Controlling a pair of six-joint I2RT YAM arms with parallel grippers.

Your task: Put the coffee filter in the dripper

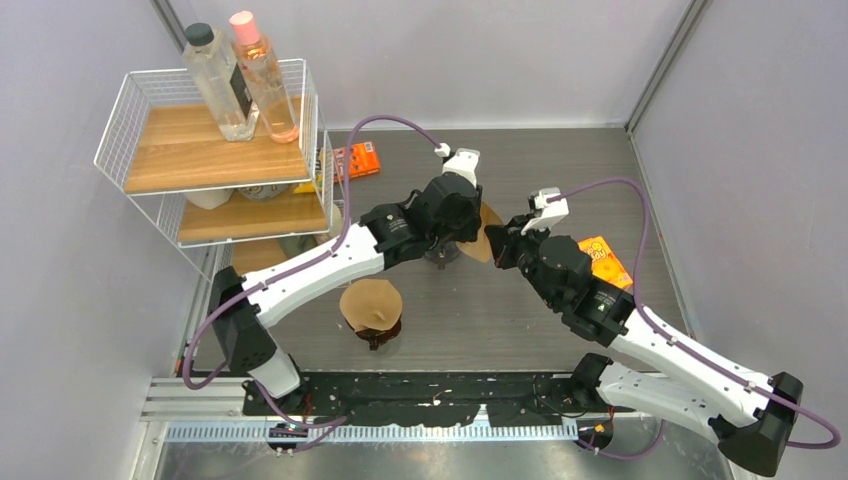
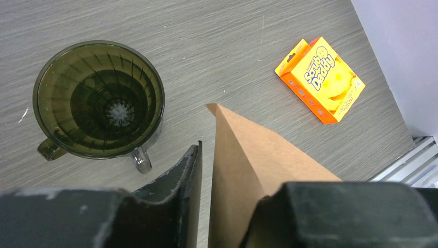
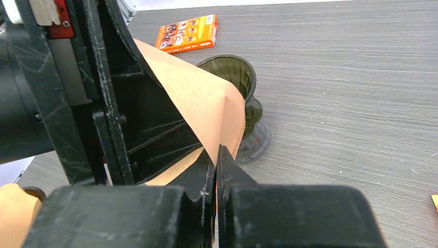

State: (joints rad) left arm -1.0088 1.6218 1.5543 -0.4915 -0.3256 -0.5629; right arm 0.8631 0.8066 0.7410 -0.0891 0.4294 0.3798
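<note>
The dark green glass dripper stands empty on the table, largely hidden under my left gripper in the top view, and it also shows in the right wrist view. The brown paper coffee filter hangs in the air beside the dripper, between both grippers. My left gripper has its fingers apart around the filter, and a gap shows between one finger and the paper. My right gripper is shut on the filter's lower edge.
A stack of brown filters sits on a holder near the front. An orange Scrub Daddy box lies right of the arms. An orange packet lies at the back. A wire shelf with bottles stands back left.
</note>
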